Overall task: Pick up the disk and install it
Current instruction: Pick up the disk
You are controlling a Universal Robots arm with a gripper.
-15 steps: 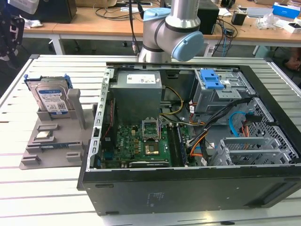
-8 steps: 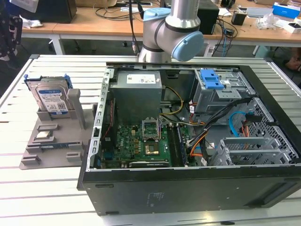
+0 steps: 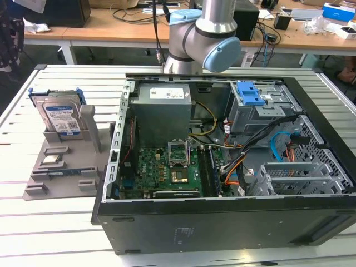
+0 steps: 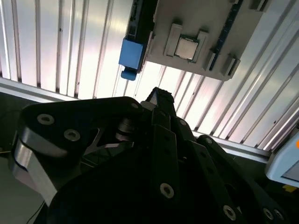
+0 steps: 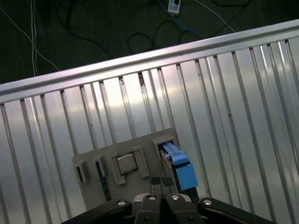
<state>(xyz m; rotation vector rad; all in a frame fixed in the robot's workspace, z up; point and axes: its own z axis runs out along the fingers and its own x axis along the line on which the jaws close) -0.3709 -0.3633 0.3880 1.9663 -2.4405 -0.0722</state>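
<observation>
First wrist view: my jaws together, holding nothing, well above the disk [image 5: 182,172] standing on edge in grey holder [image 5: 140,184] on slatted counter [image 5: 224,107].

The disk [image 3: 60,118] is a flat rectangular silver-grey hard drive with a blue-and-white label and a blue plastic carrier frame around its edges. It stands upright on one edge in a slot of a grey plastic holder tray [image 3: 36,186]. In the exterior view its label faces the camera. It sits at the exterior view's left, apart from the open black computer case [image 3: 222,222]. Both wrist views show the disk [image 5: 183,173] [image 4: 131,53] edge-on, blue frame uppermost.
</observation>
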